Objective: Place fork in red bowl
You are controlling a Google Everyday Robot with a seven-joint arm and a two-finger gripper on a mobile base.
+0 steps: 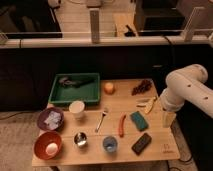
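The fork (pixel 102 119) is slim and silver and lies on the wooden table (pixel 155 152) near its middle, between the white cup (pixel 77 109) and the red chili pepper (pixel 121 125). The red bowl (pixel 48 145) stands at the front left corner with a white round thing inside it. My white arm comes in from the right. My gripper (pixel 168 118) points down at the table's right edge, well to the right of the fork and far from the red bowl. It holds nothing that I can see.
A purple bowl (pixel 50 119) sits behind the red bowl. A steel cup (pixel 80 139), blue cup (pixel 110 145) and black block (pixel 141 143) line the front. A teal sponge (pixel 138 121), banana (pixel 148 104), grapes (pixel 142 87), an orange (pixel 108 88) and a green tray (pixel 75 89) lie further back.
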